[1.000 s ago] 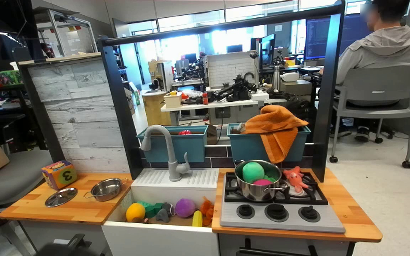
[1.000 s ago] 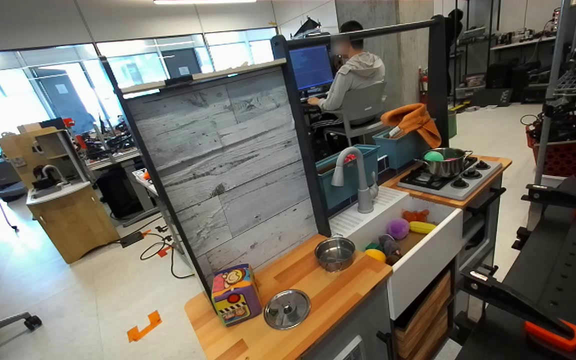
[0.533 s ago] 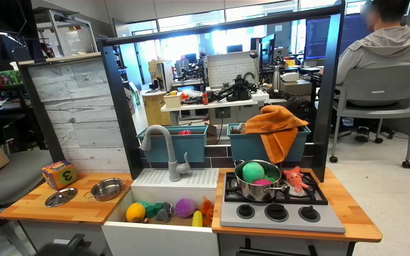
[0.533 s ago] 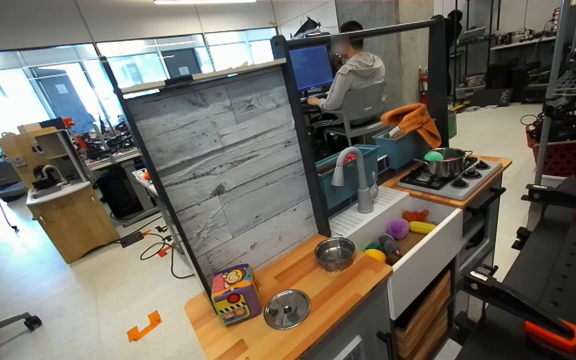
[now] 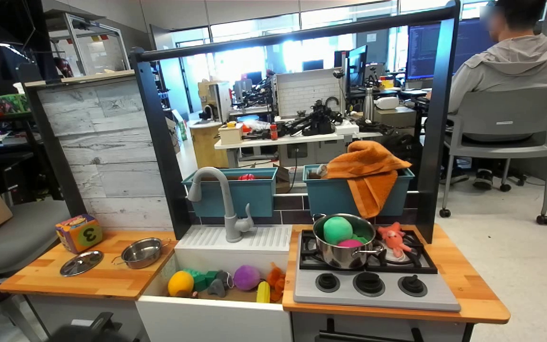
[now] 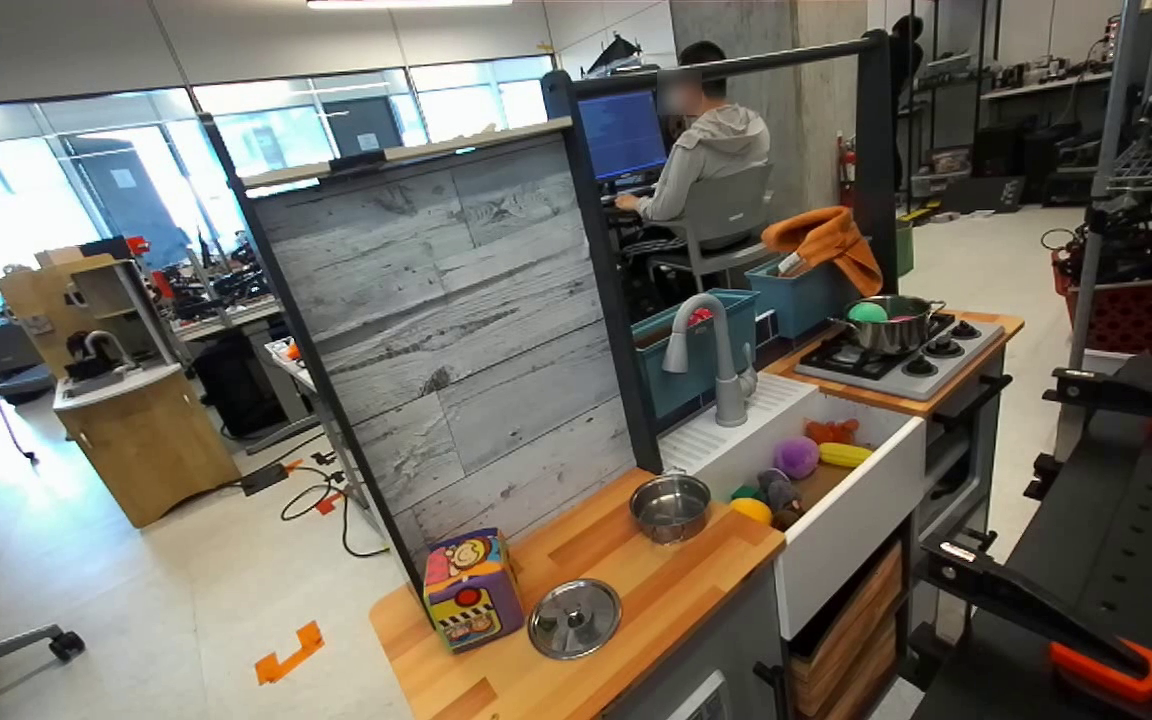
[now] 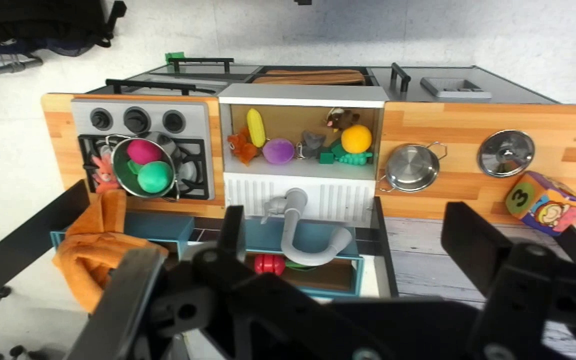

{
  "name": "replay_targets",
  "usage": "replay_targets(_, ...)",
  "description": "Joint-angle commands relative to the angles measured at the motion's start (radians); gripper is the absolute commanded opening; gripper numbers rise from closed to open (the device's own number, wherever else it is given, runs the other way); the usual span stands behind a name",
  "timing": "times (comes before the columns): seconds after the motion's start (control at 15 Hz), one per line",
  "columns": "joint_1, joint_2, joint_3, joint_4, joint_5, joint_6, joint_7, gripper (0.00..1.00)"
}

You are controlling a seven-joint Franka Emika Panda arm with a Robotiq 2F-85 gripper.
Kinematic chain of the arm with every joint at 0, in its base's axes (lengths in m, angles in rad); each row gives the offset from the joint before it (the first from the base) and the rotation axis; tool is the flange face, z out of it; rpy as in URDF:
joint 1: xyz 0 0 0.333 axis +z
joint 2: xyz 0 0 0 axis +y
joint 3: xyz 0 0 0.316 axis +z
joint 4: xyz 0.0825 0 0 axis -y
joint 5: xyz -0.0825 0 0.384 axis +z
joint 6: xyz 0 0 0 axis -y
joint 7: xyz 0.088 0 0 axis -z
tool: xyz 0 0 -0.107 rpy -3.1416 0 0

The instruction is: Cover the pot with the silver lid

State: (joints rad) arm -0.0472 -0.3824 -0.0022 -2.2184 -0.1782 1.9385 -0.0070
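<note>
Holding nothing, claw spread wide, I reckon everything remains undone: the silver lid lies left of the uncovered pot in both exterior views.

Blurred face, tool cut off at lower edge

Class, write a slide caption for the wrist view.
Beyond the open fingers, the silver lid lies beside the uncovered pot on a wooden counter.

This looks like a lab: beyond a wood-topped play kitchen, black machinery crowds a long white table, and a person in a grey hooded top faces a blue-screened monitor.
</note>
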Motion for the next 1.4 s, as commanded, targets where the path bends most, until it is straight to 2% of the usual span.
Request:
replay_targets(0.0, 0.052, 0.095, 0.030, 0.052, 0.052, 0.018, 0.010, 1.00)
replay_targets(0.27, 0.108, 0.185, 0.078, 0.065, 0.071, 0.082, 0.009, 1.00)
replay_targets(0.53, 0.148, 0.265, 0.125, 0.037, 0.043, 0.234, 0.029, 1.00)
replay_targets(0.73, 0.169, 0.331, 0.151, 0.023, -0.013, 0.319, 0.036, 1.00)
replay_targets(0.87, 0.179, 0.369, 0.161, 0.019, -0.089, 0.362, 0.033, 1.00)
replay_targets(1.13, 0.196, 0.459, 0.161, 0.052, -0.214, 0.378, 0.010, 1.00)
replay_targets(1.33, 0.209, 0.498, 0.163, 0.036, -0.218, 0.385, -0.012, 1.00)
